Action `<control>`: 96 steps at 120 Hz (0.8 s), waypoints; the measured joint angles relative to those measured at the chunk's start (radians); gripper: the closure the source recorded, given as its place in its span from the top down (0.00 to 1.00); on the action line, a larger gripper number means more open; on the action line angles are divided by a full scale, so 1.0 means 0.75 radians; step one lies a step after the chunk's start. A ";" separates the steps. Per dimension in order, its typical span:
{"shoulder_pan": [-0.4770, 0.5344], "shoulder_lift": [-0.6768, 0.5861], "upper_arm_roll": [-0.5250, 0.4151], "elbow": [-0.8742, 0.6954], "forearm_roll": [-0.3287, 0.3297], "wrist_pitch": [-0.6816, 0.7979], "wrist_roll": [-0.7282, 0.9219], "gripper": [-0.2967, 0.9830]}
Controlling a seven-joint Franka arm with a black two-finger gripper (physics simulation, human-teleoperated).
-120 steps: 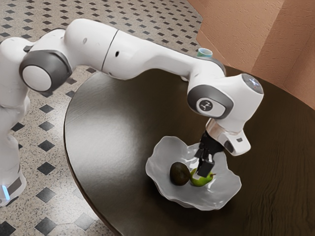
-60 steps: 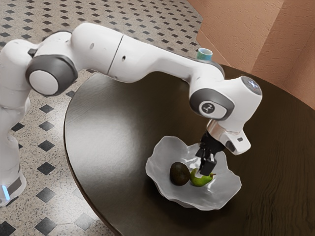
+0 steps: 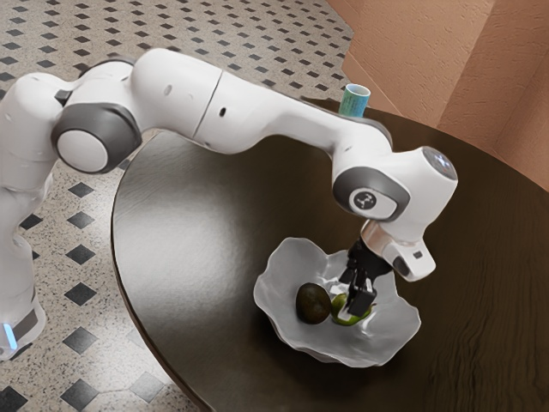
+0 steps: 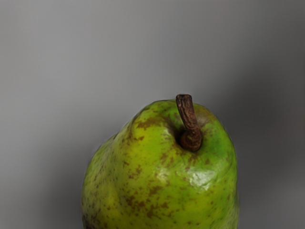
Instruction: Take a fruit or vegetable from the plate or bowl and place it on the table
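Gripper (image 3: pixel 358 302): lowered inside the rim of the bowl (image 3: pixel 283 270), at the pear (image 3: pixel 340 310). Whether it is spread or pressed together cannot be told, nor whether it has a grip.

Pear: in the bowl, green, partly covered by the gripper in the exterior view. The wrist view gives its stem (image 4: pixel 188 121) and brown-specked skin clearly; its lower part is cut off by the picture's edge. Whether its underside touches the bowl cannot be determined.

Avocado (image 3: pixel 313 303): dark, in the bowl, just beside the pear, toward the exterior view's left. Contact between the two cannot be confirmed.

Bowl: pale, wavy-rimmed, on the table (image 3: pixel 197 257); part of its far rim is obscured by the gripper.

Cup (image 3: pixel 353 101): blue-green, beyond the arm (image 3: pixel 274 107), which conceals its base. The table runs out of frame at the exterior view's right and lower edges.
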 joint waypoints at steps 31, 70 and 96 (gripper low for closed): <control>-0.004 0.021 -0.001 0.023 -0.016 -0.001 0.004 0.71; -0.004 0.046 -0.005 0.030 -0.016 -0.001 0.008 0.53; -0.007 0.020 -0.004 0.032 -0.003 0.003 0.007 0.35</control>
